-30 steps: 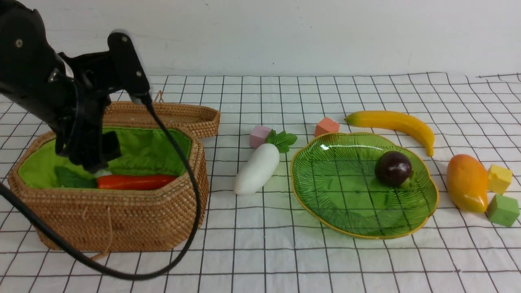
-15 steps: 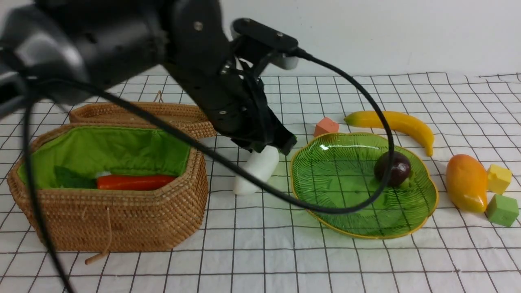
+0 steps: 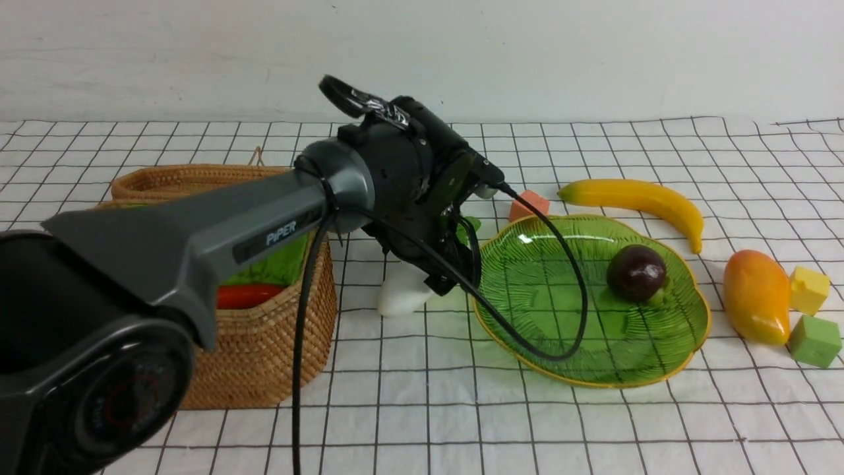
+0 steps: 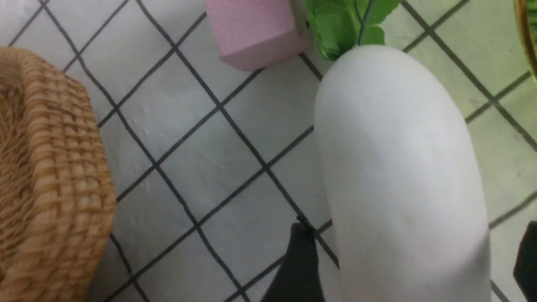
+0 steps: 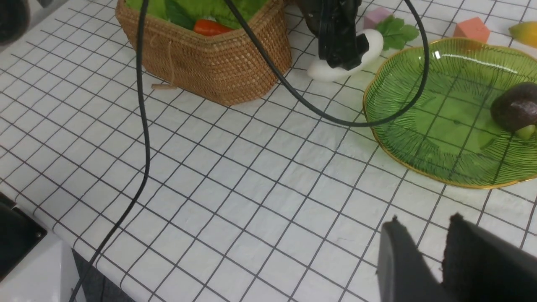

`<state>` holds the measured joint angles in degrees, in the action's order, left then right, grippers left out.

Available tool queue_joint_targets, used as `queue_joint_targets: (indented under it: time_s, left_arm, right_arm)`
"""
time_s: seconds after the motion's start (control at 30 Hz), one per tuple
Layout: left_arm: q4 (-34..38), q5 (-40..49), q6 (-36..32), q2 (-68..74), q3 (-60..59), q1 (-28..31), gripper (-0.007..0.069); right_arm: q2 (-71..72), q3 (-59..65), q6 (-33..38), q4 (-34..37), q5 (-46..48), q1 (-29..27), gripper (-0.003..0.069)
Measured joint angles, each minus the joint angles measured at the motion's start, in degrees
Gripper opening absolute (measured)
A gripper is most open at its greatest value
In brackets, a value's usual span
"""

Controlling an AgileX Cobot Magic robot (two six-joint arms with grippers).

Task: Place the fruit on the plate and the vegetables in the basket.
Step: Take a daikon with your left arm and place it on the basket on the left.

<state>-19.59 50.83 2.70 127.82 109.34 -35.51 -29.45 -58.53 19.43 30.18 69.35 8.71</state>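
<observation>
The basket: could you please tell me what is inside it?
In the basket, an orange-red carrot lies against green lining beside something dark green. The left arm hides most of the interior from the front.

Checked cloth (image 3: 593, 422), orange cube (image 3: 528, 203), yellow cube (image 3: 809, 289) beside green cube (image 3: 815, 340); pink cube (image 4: 256, 31), perhaps a woven lid (image 3: 191, 179)
</observation>
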Motion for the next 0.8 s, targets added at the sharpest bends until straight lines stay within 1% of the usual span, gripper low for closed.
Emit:
queue_joint_targets:
  time_s: [0.07, 0.1, 0.13, 0.23, 0.43, 0.67, 0.8]
  left_arm:
    - [-0.2, -0.9, 0.2, 1.8, 0.2, 0.0, 0.0582]
    - [-0.2, -1.0, 0.2, 2.0, 0.2, 0.0, 0.0578]
    - [-0.4, -1.3, 0.2, 3.0, 0.2, 0.0, 0.0541]
    - [-0.7, -1.4, 0.3, 4.4, 0.2, 0.0, 0.0474]
    - [-1.1, -1.2, 0.5, 4.7, 0.4, 0.0, 0.0463]
    - [-2.6, 6.0, 1.8, 1.7, 2.7, 0.1, 0.0463]
    - [-2.5, 12.1, 0.7, -6.9, 4.9, 0.1, 0.0463]
  right_arm:
    - [0.0, 0.0, 0.0, 0.0, 0.2, 0.0, 0.0192]
    - [0.0, 0.0, 0.0, 0.0, 0.2, 0.0, 0.0192]
    - [0.0, 0.0, 0.0, 0.0, 0.3, 0.0, 0.0193]
    - [0.0, 0.0, 0.0, 0.0, 0.5, 0.0, 0.0193]
    - [0.0, 0.0, 0.0, 0.0, 1.4, 0.0, 0.0195]
    - [0.0, 0.0, 0.0, 0.0, 1.7, 0.0, 0.0199]
    - [0.0, 0.0, 0.0, 0.0, 0.2, 0.0, 0.0204]
